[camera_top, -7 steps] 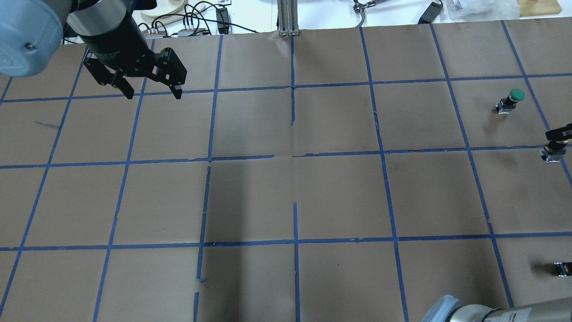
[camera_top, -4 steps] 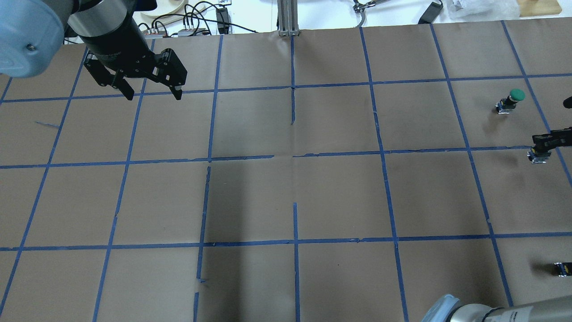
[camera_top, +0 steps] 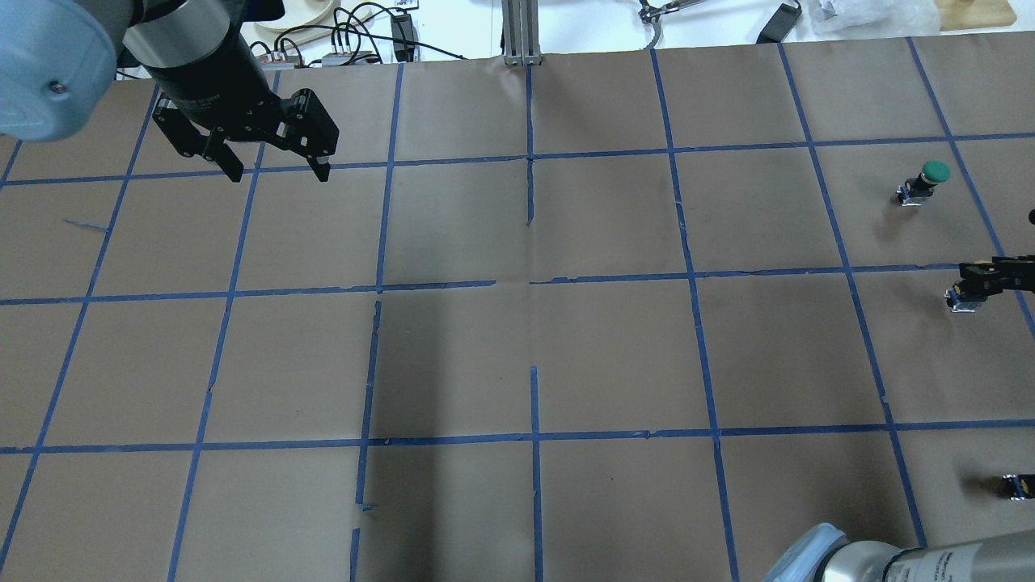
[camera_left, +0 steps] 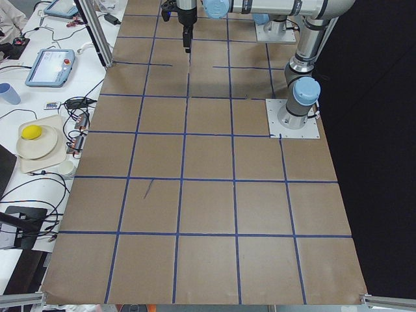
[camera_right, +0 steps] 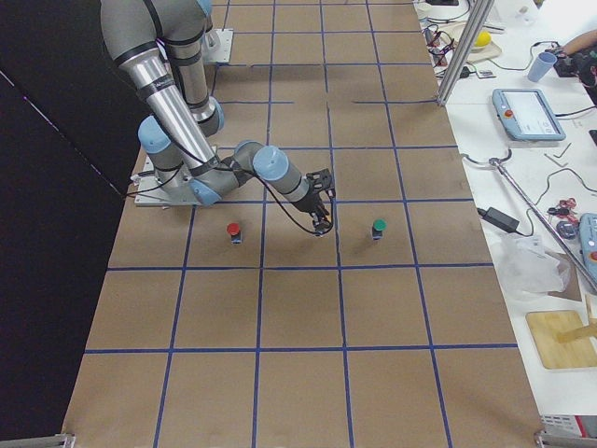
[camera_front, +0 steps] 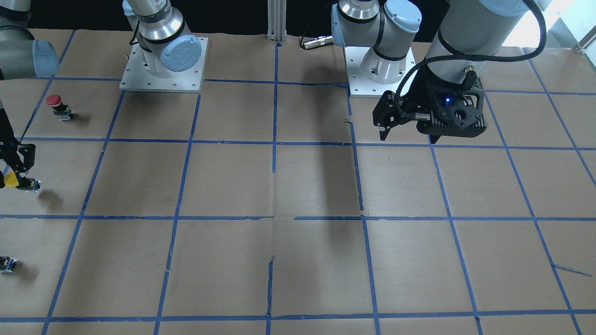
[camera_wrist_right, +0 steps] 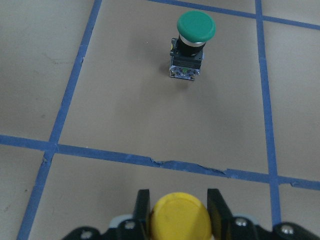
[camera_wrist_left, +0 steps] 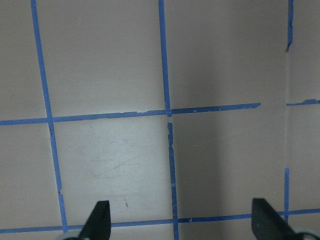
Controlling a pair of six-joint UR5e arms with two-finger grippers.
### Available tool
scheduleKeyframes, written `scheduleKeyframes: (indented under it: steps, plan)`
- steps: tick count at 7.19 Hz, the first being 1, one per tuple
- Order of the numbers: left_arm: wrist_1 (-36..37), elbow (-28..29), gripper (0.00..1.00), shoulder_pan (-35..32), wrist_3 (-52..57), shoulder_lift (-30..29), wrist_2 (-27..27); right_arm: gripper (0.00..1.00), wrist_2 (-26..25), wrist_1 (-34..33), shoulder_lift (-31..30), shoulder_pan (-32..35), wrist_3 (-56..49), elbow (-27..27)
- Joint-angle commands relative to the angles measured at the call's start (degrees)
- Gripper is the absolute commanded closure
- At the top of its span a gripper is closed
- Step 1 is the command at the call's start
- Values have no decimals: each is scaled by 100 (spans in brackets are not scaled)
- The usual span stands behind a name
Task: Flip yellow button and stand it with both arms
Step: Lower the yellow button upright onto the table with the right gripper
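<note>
The yellow button (camera_wrist_right: 180, 217) sits between the fingers of my right gripper (camera_top: 980, 283) at the table's right edge, the gripper shut on it. Its yellow cap (camera_front: 10, 179) and grey base (camera_top: 959, 301) show beside the black fingers, held just above the paper with a shadow beneath. In the exterior right view the right gripper (camera_right: 322, 222) is between the red and green buttons. My left gripper (camera_top: 279, 172) hangs open and empty over the far left of the table, far from the button. It also shows in the front view (camera_front: 409, 136) and its own wrist view (camera_wrist_left: 180, 222).
A green-capped button (camera_top: 926, 179) stands upright beyond the right gripper and also shows in the right wrist view (camera_wrist_right: 192, 45). A red-capped button (camera_front: 58, 106) stands near the robot's side. Its base shows at the right edge of the top view. Blue tape lines grid the brown paper (camera_top: 534, 323).
My right gripper has moved left and toward the robot with the yellow button in it. The left gripper has stayed open in place.
</note>
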Motion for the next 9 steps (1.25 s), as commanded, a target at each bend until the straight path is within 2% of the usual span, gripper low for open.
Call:
scheduleKeyframes:
  steps: [1, 5, 6, 7, 8, 9]
  plan:
    - [1, -8, 1, 1, 7, 0, -3, 92, 38, -42, -8, -59, 3, 161]
    - [10, 10, 1, 10, 15, 9, -3, 82, -67, -25, 9, -94, 38, 197]
    - [1, 53, 1, 10, 15, 9, -3, 69, -76, -34, 1, -103, 38, 197]
    - [1, 54, 1, 10, 15, 9, -3, 50, -93, 10, 9, -111, 47, 205]
    - [10, 54, 1, 10, 15, 9, -3, 25, -146, 19, 1, -120, 47, 205]
    - [10, 54, 1, 10, 15, 9, -3, 5, -172, 28, 1, -146, 56, 205]
